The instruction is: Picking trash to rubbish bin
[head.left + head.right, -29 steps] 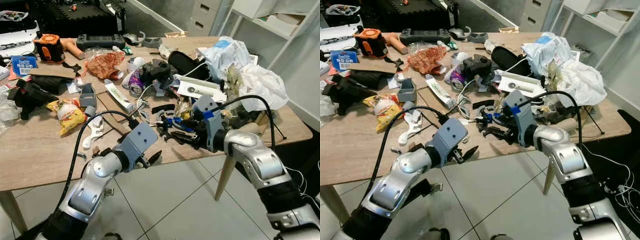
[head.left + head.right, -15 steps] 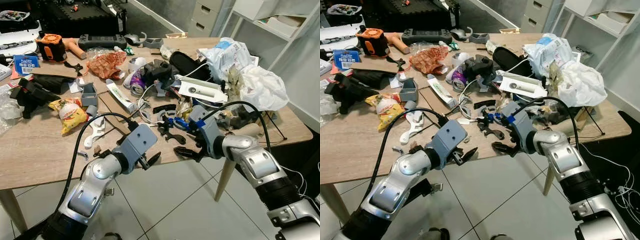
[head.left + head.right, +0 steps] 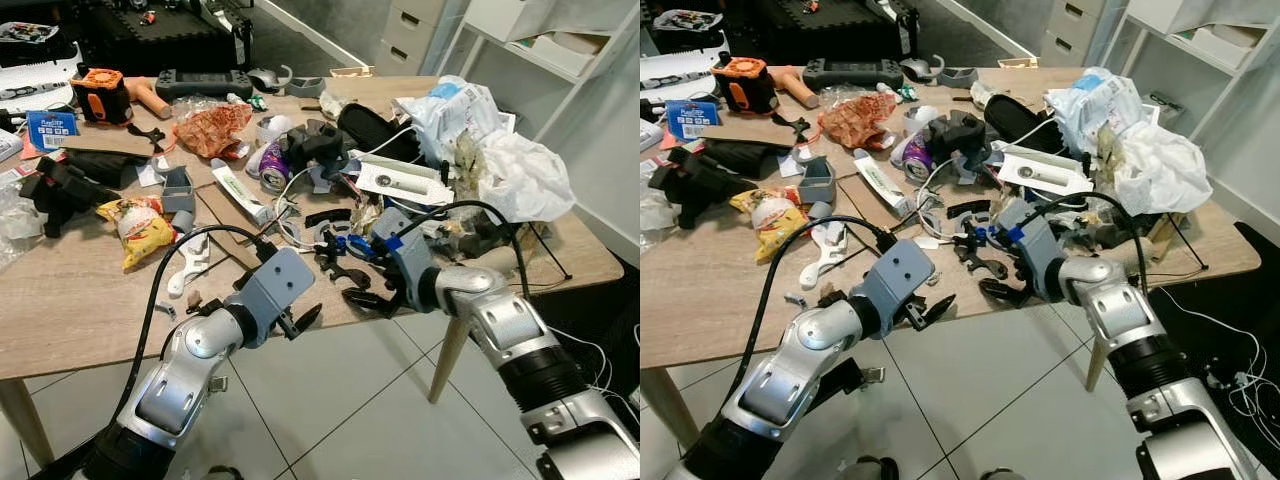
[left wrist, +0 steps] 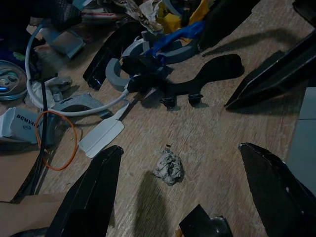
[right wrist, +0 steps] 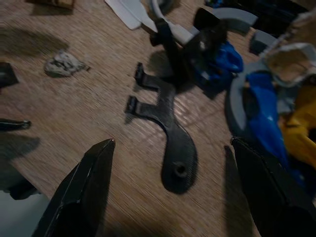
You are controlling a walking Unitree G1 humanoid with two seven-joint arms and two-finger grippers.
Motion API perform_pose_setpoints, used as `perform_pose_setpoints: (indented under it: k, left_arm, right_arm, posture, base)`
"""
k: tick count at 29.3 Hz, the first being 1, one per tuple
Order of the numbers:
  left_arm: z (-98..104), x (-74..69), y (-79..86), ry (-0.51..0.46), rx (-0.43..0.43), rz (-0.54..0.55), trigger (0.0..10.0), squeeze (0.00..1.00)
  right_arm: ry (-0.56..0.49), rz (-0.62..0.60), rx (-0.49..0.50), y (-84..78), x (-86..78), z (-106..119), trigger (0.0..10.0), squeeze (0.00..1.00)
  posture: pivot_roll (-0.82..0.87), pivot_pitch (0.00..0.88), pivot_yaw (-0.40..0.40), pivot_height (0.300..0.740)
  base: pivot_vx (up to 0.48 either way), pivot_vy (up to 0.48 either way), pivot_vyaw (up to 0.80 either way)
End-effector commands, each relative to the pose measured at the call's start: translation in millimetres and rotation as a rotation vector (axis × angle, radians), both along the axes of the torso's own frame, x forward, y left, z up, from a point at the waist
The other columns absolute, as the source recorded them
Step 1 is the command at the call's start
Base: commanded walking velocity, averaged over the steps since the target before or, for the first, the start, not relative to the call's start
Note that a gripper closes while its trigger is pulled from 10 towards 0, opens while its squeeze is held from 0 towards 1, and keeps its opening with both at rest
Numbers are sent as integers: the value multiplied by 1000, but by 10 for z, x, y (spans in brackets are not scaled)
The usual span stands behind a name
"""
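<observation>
Left wrist view: crumpled wad lies between parted fingers.

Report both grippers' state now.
Left gripper: open, holding nothing, above a crumpled scrap.
Right gripper: open, holding nothing, over a black plastic piece.

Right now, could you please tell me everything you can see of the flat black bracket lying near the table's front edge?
The black bracket is a flat, matte piece that looks like plastic. One end is rounded with a small hole; the other widens into a toothed edge with two short prongs. It lies flat on the wooden table, between the open fingers of the right claw, untouched by them. Its pronged end reaches the tangle of black and blue parts; whether they touch is unclear.
</observation>
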State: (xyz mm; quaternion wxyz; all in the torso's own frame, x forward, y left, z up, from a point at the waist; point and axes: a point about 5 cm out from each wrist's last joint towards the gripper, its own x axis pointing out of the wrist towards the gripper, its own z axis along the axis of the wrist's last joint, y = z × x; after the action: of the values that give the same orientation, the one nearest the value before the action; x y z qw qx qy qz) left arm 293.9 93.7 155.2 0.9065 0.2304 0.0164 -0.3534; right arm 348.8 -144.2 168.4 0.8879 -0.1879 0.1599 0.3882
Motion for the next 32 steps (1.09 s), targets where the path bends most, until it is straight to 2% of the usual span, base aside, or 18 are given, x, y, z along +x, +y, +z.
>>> perform_pose_setpoints:
  k: [1, 4, 5, 6, 7, 8, 9, 10, 11, 28, 29, 30, 31, 32]
  left_arm:
    - [-22, -47, -40, 9, 10, -23, 10000, 0]
    - [-32, -65, -40, 13, 11, -25, 10000, 0]
    - [-34, -68, -43, 14, 11, -26, 10000, 0]
    - [-34, -68, -43, 14, 11, -26, 10000, 0]
    - [-35, -69, -48, 15, 12, -28, 10000, 0]
    - [-35, -69, -50, 16, 12, -29, 10000, 0]
    - [-35, -66, -52, 17, 13, -29, 10000, 0]
    - [-35, -66, -52, 17, 13, -29, 10000, 0]
    - [-35, -67, -52, 17, 13, -30, 10000, 0]
    - [-54, -85, -48, 26, 26, -35, 10000, 0]
    - [-52, -85, -48, 25, 26, -35, 10000, 0]
    - [-52, -85, -48, 25, 26, -35, 10000, 0]
    - [-51, -85, -47, 24, 26, -35, 10000, 0]
    - [-41, -80, -43, 18, 24, -30, 10000, 0]
  right_arm:
    - [42, -6, -17, -21, -18, -106, 10000, 0]
    - [50, 7, -22, -1, -35, -127, 10000, 0]
    - [57, 7, -19, -3, -39, -134, 8392, 0]
    - [57, 7, -19, -3, -39, -134, 8392, 0]
    - [64, 5, -19, -12, -44, -143, 4235, 0]
    - [68, 4, -18, -18, -45, -151, 4235, 0]
    - [73, 1, -17, -27, -47, -158, 1490, 0]
    - [73, 1, -17, -27, -47, -158, 1490, 0]
    - [80, -3, -16, -37, -51, -167, 0, 0]
    - [104, -15, -22, -73, -69, -206, 0, 0]
    - [85, -28, 70, -50, -42, -105, 0, 0]
    - [85, -28, 70, -50, -42, -105, 0, 0]
    - [76, -32, 114, -38, -31, -58, 0, 0]
    - [13, -29, 232, -2, 7, 127, 0, 0]
  posture:
    - [-2, 172, -85, 740]
    - [-1, 177, -84, 740]
    - [-2, 180, -81, 740]
    - [-2, 180, -81, 740]
    - [-2, 180, -81, 740]
    - [-2, 180, -81, 740]
    - [-2, 180, -81, 740]
    - [-2, 180, -81, 740]
    - [-2, 185, -79, 740]
    - [-2, 189, -78, 740]
    - [-2, 189, -78, 740]
    - [-2, 189, -78, 740]
    - [-2, 189, -78, 740]
    - [3, 193, -76, 740]
  base:
    - [0, 0, 0]
    - [0, 0, 0]
    - [0, 0, 0]
    - [0, 0, 0]
    - [0, 0, 0]
    - [0, 0, 0]
    - [0, 0, 0]
    - [0, 0, 0]
    - [0, 0, 0]
    - [0, 0, 0]
    - [0, 0, 0]
    - [0, 0, 0]
    - [0, 0, 0]
    - [0, 0, 0]
